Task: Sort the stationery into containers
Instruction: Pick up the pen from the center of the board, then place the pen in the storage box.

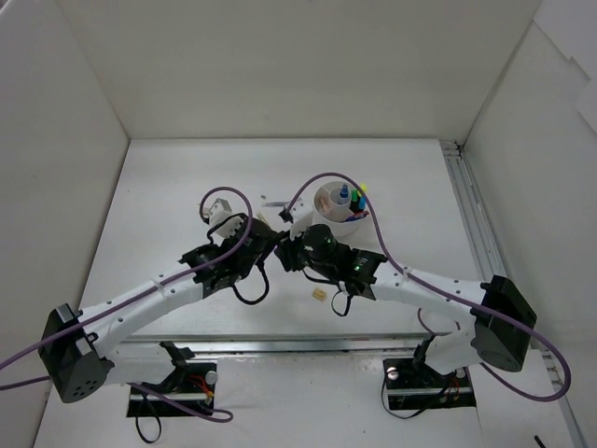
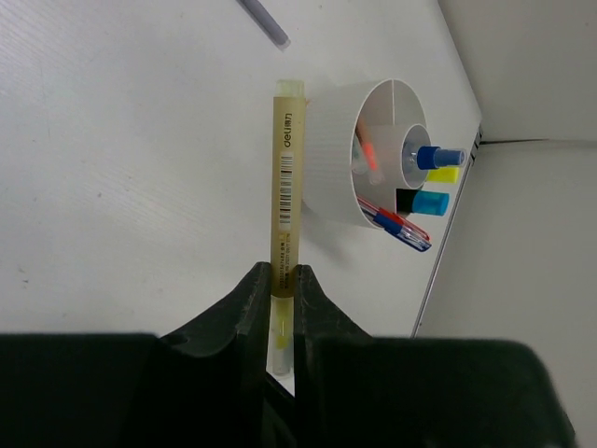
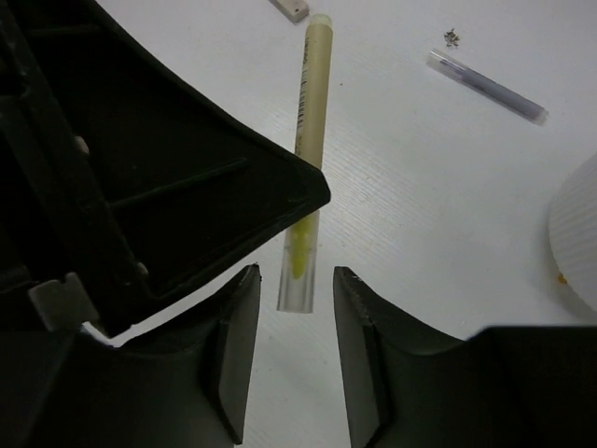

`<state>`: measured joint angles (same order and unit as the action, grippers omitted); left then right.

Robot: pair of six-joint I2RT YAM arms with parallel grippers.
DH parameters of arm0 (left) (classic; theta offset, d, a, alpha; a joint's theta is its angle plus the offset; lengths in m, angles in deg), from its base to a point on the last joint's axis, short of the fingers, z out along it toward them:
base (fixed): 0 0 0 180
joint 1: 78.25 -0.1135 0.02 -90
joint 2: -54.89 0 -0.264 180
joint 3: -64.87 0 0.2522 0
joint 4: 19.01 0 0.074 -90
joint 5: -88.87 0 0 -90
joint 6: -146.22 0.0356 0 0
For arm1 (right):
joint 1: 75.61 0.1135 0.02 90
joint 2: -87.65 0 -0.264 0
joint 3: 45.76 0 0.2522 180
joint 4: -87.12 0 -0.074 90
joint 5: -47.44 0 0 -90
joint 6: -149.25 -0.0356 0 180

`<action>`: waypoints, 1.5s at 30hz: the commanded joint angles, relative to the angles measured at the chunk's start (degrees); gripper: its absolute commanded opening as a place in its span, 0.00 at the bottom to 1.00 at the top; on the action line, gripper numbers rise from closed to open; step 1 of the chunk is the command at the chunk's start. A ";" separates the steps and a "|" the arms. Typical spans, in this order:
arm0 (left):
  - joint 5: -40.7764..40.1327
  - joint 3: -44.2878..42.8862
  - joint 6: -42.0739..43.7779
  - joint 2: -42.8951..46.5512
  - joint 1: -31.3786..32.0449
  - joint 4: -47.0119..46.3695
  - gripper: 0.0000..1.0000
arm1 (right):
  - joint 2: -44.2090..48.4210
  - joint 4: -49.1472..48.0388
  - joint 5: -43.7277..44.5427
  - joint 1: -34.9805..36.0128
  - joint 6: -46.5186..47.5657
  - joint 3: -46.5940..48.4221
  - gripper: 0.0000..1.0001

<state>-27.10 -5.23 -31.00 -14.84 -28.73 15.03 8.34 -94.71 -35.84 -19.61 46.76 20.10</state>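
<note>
Two black-and-white robot arms meet over a white, finely grained table point(image 2: 112, 168). The left hand point(image 2: 282, 275) is clenched on a slim yellow pen point(image 2: 284, 168), its two matte black fingers pinching the barrel near the clear plastic end. The pen is a straight, smooth cylinder with a mustard barrel, a printed barcode and a pale tip, and it points away from the hand. Its far end is in the air, to the left of the organizer point(image 2: 326, 149). It does not touch the table. The right hand point(image 3: 296, 275) is spread, and its two dull black fingers stand on either side of the pen's clear end without gripping it. The organizer is a short round tub of white plastic with a ribbed outer wall and thin dividers inside. Standing in it are a blue-capped marker point(image 2: 438, 156), a yellow cap point(image 2: 446, 174), a cyan cap point(image 2: 429, 203) and a red and blue pen point(image 2: 401, 226). On the table beyond the pen lie a thin translucent violet pencil point(image 3: 485, 87) and a small beige block eraser point(image 3: 289, 9).
</note>
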 commanded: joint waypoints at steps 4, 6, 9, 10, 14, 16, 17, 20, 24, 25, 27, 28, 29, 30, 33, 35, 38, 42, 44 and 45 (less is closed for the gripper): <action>0.31 0.79 -1.11 3.02 1.81 -3.49 0.00 | 0.11 -7.60 0.67 0.24 0.01 2.49 0.20; 0.49 0.88 -0.85 3.29 2.33 -3.66 0.00 | 0.56 -8.57 0.49 0.42 -0.16 1.61 0.11; 0.84 1.23 -0.15 3.55 2.34 -4.27 0.00 | 1.26 -8.23 0.75 0.50 0.01 1.43 0.00; 1.10 1.40 0.99 3.64 2.34 -5.41 0.00 | 1.26 -7.53 1.36 0.42 0.45 1.78 0.00; 2.33 2.37 4.68 3.47 2.34 -7.88 0.01 | 1.52 -2.96 4.79 0.42 1.24 3.19 0.00; 2.60 2.46 6.09 3.90 2.34 -9.36 0.11 | 2.48 -1.55 7.06 0.42 1.85 2.92 0.00; 2.60 2.63 8.88 4.17 2.34 -10.24 0.18 | 2.84 -1.11 7.60 0.42 2.03 2.92 0.00; 2.34 3.25 12.41 5.66 2.34 -11.74 0.54 | 4.07 2.58 10.58 0.33 2.82 4.06 0.00; 1.46 3.16 16.81 7.42 2.34 -11.40 0.87 | 5.91 7.76 11.13 -0.89 3.35 4.77 0.00; 0.85 2.90 17.17 7.68 2.34 -9.39 0.93 | 6.27 8.73 10.25 -2.21 3.26 4.77 0.00; -0.64 2.11 19.54 8.82 2.34 -7.63 0.97 | 7.23 10.92 7.62 -4.75 4.04 4.86 0.00; -1.35 1.85 20.50 9.35 2.34 -5.61 0.99 | 7.41 12.59 7.26 -5.73 4.66 5.38 0.00; -1.70 1.41 22.34 10.40 1.73 -5.07 0.99 | 7.59 14.35 6.64 -6.43 5.54 7.12 0.00; -2.49 1.14 23.84 10.84 0.85 -3.94 0.99 | 7.42 19.41 5.86 -8.09 7.81 8.36 0.00; -4.42 0.70 25.95 12.95 -1.61 1.77 0.99 | 6.45 27.86 3.40 -11.17 11.85 13.02 0.00; -5.05 1.31 27.88 14.88 -2.84 2.05 0.99 | 6.27 31.57 2.68 -12.67 15.29 16.52 0.00; -4.09 1.93 35.34 16.20 -5.21 0.56 0.99 | 3.12 39.66 -0.39 -14.96 21.53 22.84 0.00; -0.66 -0.52 41.16 14.63 -9.07 3.79 0.99 | -4.95 52.38 2.67 -16.11 29.43 33.14 0.00; 0.31 -1.41 43.53 13.40 -9.70 4.33 0.99 | -7.69 56.79 3.30 -16.19 32.08 37.97 0.00; 0.75 -1.49 43.89 12.96 -10.49 4.95 0.99 | -10.66 57.95 4.60 -16.28 33.66 39.82 0.00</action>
<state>-28.11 -3.11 6.77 -0.59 -37.93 18.79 2.62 -46.59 -33.57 -35.58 72.51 54.68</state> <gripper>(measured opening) 0.993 0.142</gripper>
